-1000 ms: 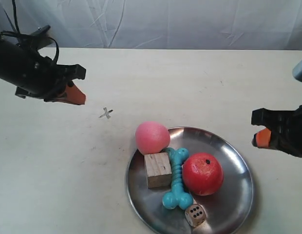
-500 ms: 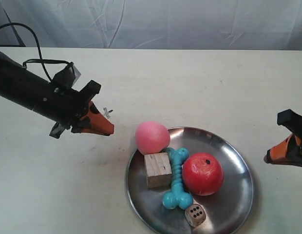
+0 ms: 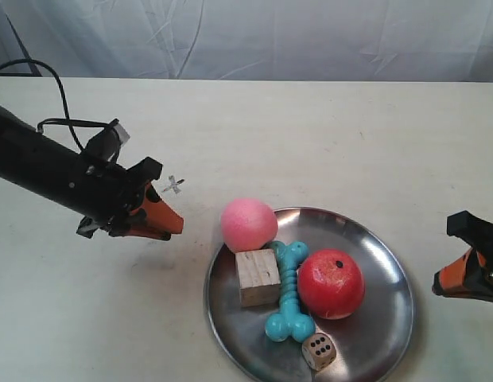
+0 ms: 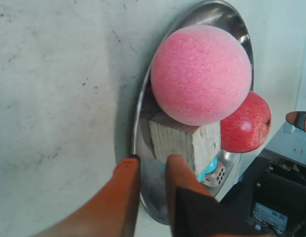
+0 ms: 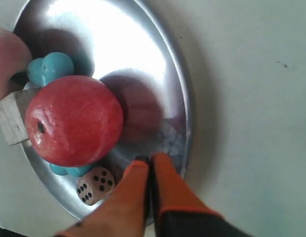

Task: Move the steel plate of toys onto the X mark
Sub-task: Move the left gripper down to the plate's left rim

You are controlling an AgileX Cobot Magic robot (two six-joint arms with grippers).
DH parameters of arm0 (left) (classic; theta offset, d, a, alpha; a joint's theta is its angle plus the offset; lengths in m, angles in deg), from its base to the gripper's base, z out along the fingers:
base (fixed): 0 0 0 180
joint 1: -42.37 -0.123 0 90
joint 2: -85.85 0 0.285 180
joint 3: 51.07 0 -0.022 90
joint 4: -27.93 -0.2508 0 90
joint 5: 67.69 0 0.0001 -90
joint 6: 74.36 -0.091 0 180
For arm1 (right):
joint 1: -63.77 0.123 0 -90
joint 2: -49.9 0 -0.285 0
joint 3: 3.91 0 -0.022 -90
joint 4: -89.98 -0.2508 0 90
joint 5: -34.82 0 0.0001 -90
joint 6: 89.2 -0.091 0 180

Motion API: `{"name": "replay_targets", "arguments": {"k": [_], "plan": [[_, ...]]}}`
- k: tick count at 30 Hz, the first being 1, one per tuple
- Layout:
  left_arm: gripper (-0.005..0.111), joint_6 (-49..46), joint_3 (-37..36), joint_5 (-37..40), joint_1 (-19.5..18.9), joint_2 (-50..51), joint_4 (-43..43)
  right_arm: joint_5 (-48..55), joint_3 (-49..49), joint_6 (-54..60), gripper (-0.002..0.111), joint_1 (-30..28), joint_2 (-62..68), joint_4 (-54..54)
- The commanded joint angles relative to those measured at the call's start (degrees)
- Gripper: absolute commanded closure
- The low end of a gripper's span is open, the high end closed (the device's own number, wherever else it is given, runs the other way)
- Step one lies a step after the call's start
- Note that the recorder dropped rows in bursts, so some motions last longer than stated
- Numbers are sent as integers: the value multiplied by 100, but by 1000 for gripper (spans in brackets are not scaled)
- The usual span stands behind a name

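**A:** Where is the steel plate (image 3: 374,318)?

**B:** Flat on the table (image 3: 310,119), near-right part. All the toys are on it. The pink ball (image 3: 249,224) sits at the far-left rim, with the wooden cube (image 3: 257,277) touching it on the near side. The turquoise bone (image 3: 289,302) lies between the cube and the red apple ball (image 3: 331,283). The die (image 3: 319,350) is at the near edge.

**A:** And the X mark (image 3: 173,185)?

**B:** On bare table, far-left of the plate and well apart from its rim. The plate does not cover it.

**A:** Left gripper (image 4: 152,163)?

**B:** This is the arm at the exterior view's left. Its orange fingers (image 4: 127,187) stand a narrow gap apart and hold nothing. The tips point at the plate's left rim, just near of the X. The exterior view shows them short of the rim. They are raised clear of the table.

**A:** Right gripper (image 5: 149,160)?

**B:** Its fingers are pressed together with only a thin dark slit between them, and nothing is held. It sits just right of the plate and points at the rim. In the exterior view it is apart from the metal.
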Motion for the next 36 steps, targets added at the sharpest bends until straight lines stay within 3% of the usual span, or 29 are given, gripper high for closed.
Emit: {"name": "replay_targets", "arguments": {"k": [1, 3, 5, 13, 27, 36], "plan": [[73, -45, -113, -219, 33, 3, 62, -140, 30, 41, 80, -38, 2, -15], [69, -35, -154, -321, 103, 17, 92, -167, 43, 41, 67, -38, 2, -15], [69, -35, -152, -328, 256, 94, 137, -177, 43, 41, 61, -38, 2, -15], [69, -35, -152, -353, 777, 433, 221, -223, 43, 41, 61, -2, 2, -15], [69, -5, -152, -726, 844, 842, 149, -288, 47, 33, 65, -2, 2, -15], [69, -42, -152, -934, 1172, 869, 313, -500, 121, 33, 65, 328, 2, -38]]}}
